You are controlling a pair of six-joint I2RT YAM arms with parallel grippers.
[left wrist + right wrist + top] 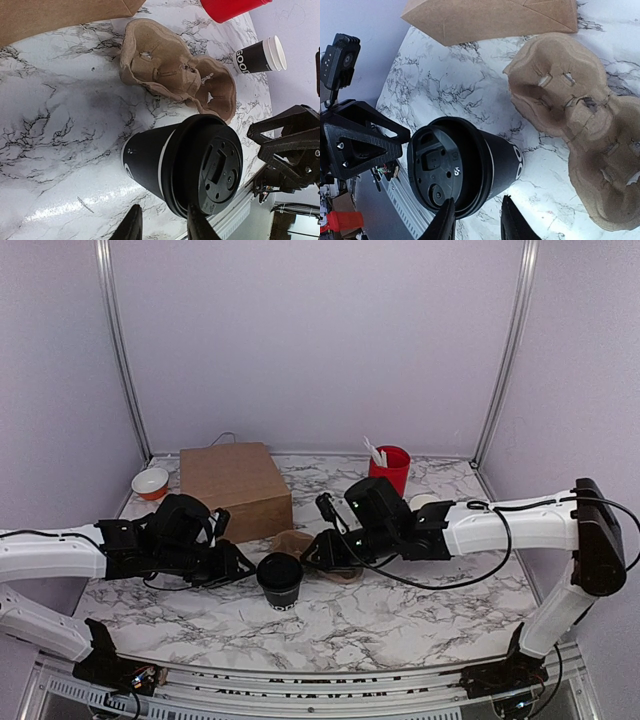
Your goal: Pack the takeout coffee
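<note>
The takeout coffee point(280, 580), a small black cup with a black lid, stands upright on the marble table between my two grippers. It shows in the left wrist view point(180, 165) and the right wrist view point(465, 165). A brown pulp cup carrier point(310, 545) lies flat just behind it, also in the left wrist view point(175, 75) and the right wrist view point(580, 115). My left gripper point(243, 570) is open and empty just left of the cup, fingertips point(131, 227) short of it. My right gripper point(312, 556) is open and empty just right of the cup, over the carrier's edge.
A brown paper bag point(235, 490) lies behind the left arm. A red cup with white utensils point(390, 468) stands at the back right, a stack of lidless black cups point(260, 55) beside it. A small orange-and-white bowl point(150, 482) sits at the back left.
</note>
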